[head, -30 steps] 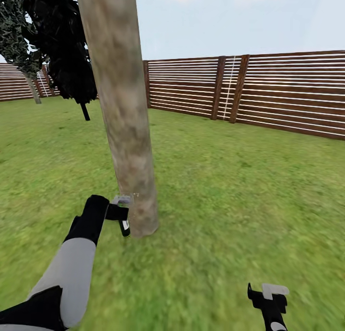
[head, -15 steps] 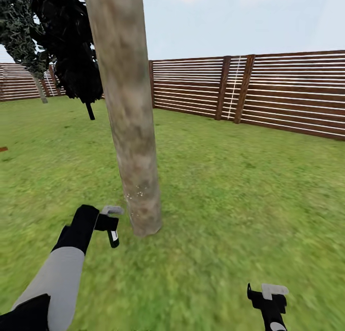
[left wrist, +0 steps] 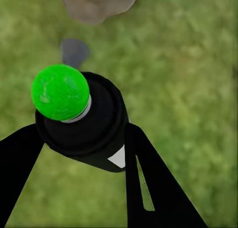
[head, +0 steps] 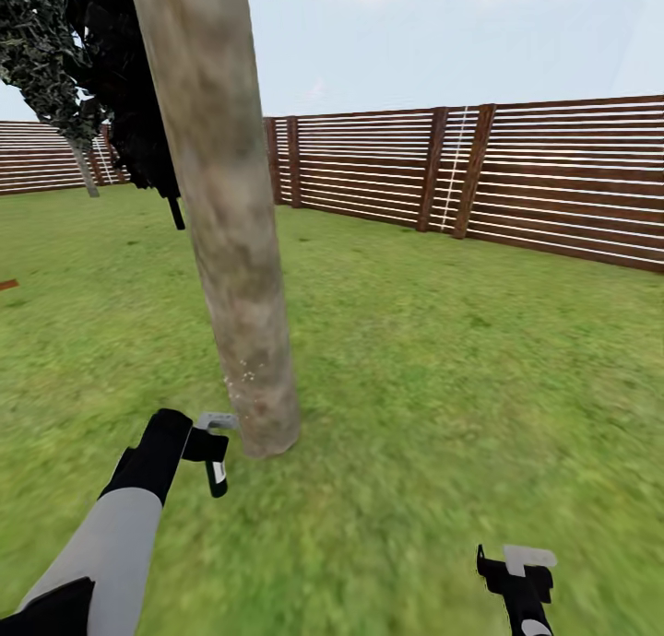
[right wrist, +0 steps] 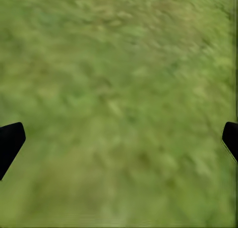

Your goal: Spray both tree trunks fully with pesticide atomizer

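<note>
Left gripper (head: 214,450): black fingers (left wrist: 148,183) pressed against the sides of the small dark green-black pesticide atomizer (left wrist: 84,121), a squat round bottle with a glossy bright green ball cap, a pale collar under it and a white patch low on its side. In the head view the bottle (head: 217,475) hangs below the wrist, dark with a white label; its tip cannot be made out.

Just beyond the left gripper: smooth straight tree trunk (head: 226,221), mottled grey-brown bark, looking narrower toward the base, top cut off by the picture edge. Fine white specks of pesticide (head: 242,378) dot the bark low down, above the gripper. In the left wrist view the trunk base (left wrist: 94,2) is only partly seen.

Under both grippers: blurry green grass floor (head: 443,378), soft and without detail.

Right gripper (head: 518,571): black with a pale finger, low and well apart from the trunk; in its wrist view the dark fingertips (right wrist: 10,141) stand spread wide, grass between them.

Beyond: brown horizontal-slat wooden fence (head: 553,175); dark ragged foliage (head: 101,74); a second thin trunk (head: 86,170), far off.
</note>
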Robot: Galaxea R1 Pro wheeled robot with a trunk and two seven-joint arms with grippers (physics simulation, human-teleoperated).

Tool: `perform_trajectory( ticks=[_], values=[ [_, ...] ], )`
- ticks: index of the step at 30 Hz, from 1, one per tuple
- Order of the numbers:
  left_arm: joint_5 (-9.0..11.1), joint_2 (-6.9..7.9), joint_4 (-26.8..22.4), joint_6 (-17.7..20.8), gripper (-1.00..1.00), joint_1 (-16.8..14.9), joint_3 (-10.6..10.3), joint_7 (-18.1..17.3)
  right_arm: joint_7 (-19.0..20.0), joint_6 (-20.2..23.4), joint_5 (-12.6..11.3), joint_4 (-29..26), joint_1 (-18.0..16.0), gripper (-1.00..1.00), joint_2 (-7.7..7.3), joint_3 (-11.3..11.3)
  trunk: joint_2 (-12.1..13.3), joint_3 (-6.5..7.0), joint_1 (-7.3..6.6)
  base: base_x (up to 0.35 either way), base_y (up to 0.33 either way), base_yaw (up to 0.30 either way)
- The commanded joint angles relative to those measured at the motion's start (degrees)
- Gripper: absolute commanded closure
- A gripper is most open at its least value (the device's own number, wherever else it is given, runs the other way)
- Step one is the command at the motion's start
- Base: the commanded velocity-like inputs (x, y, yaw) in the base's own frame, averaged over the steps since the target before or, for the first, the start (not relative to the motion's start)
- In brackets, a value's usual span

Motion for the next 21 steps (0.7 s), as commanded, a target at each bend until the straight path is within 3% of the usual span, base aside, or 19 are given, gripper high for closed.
perform_trajectory(
  ticks=[1,5,8,12,14,16,21],
  values=[
    [-0.5,0.08,0.0,0.2,1.00,0.2,0.3,-0.2,-0.3,-0.2,0.6,0.1,-0.1,-1.00,-0.01,-0.3,0.0,-0.05,0.00,0.197,-0.223,0.000],
    [-0.9,0.19,0.2,-0.2,1.00,0.9,0.2,0.0,-0.3,-0.2,0.6,0.1,0.0,-1.00,-0.01,-0.3,0.0,-0.05,0.00,0.231,-0.198,0.000],
    [-0.5,0.26,1.2,-4.3,1.00,3.6,0.3,3.2,-0.3,-0.2,0.6,0.1,0.0,-1.00,0.05,-0.3,0.0,-0.05,0.00,0.241,-0.187,0.000],
    [-0.3,0.06,1.4,-5.0,1.00,4.1,0.5,4.8,-0.3,-0.2,0.6,0.1,0.0,-1.00,0.08,-0.3,0.0,-0.05,0.00,0.148,-0.224,0.000],
    [-0.2,-0.07,1.4,-5.0,1.00,4.1,1.4,4.9,-0.3,-0.2,0.6,0.1,-0.1,-1.00,0.08,-0.3,0.0,-0.05,0.00,0.020,-0.266,0.039],
    [0.4,-0.20,1.4,-5.1,1.00,4.1,3.9,4.9,-0.3,-0.2,0.6,0.1,-0.1,-1.00,0.08,-0.3,0.0,-0.05,0.00,0.006,-0.270,0.194],
    [0.5,-0.28,1.5,-5.2,1.00,4.1,4.7,5.7,-0.3,-0.2,0.6,0.1,0.0,-1.00,0.08,-0.3,0.0,-0.05,0.00,0.001,-0.271,0.268]
  ],
)
